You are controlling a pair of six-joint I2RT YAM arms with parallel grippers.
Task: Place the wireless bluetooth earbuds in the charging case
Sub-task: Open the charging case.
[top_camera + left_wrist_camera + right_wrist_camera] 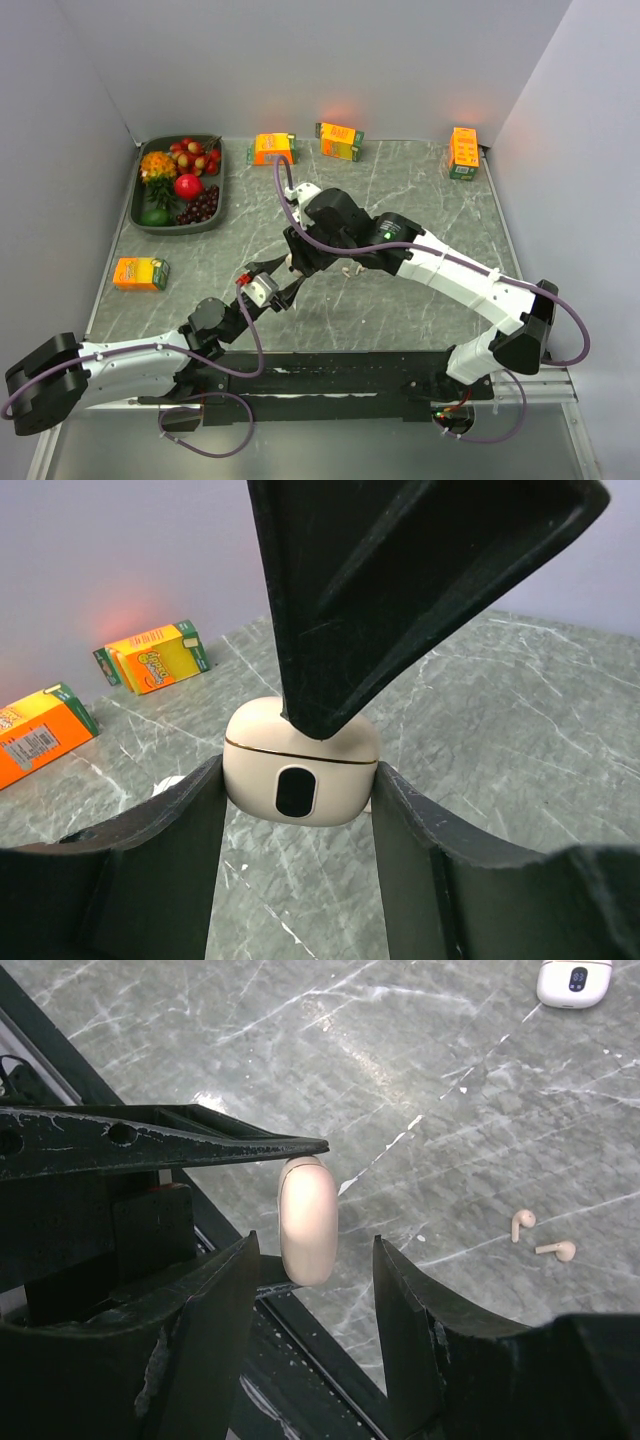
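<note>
A: Top view first. Any writing?
B: None legible. Print on the orange cartons [140, 273] is too small to read. A fruit tray [172, 230] sits back left. The bench [430, 200] is grey with pale veins, and the walls are plain grey. The left arm [130, 355] and right arm [450, 270] meet mid-bench. Their tips overlap, so whatever sits between them is hidden.

A: Left wrist view?
B: Here the left gripper [298, 780] is clamped on the beige charging case [300, 755], a finger against each side, with the case's dark oval window facing the camera. A black finger from the other arm crosses its top edge. Two cartons stand behind, labels blurred.

A: Right wrist view?
B: The right gripper [315, 1250] is open and straddles the case edge-on, with a gap on either side. The wireless bluetooth earbuds [522, 1223] lie loose on the bench to the right, close together and outside the case. A white case [573, 980] is cut off at the top edge. The marks in its window are unreadable.
</note>
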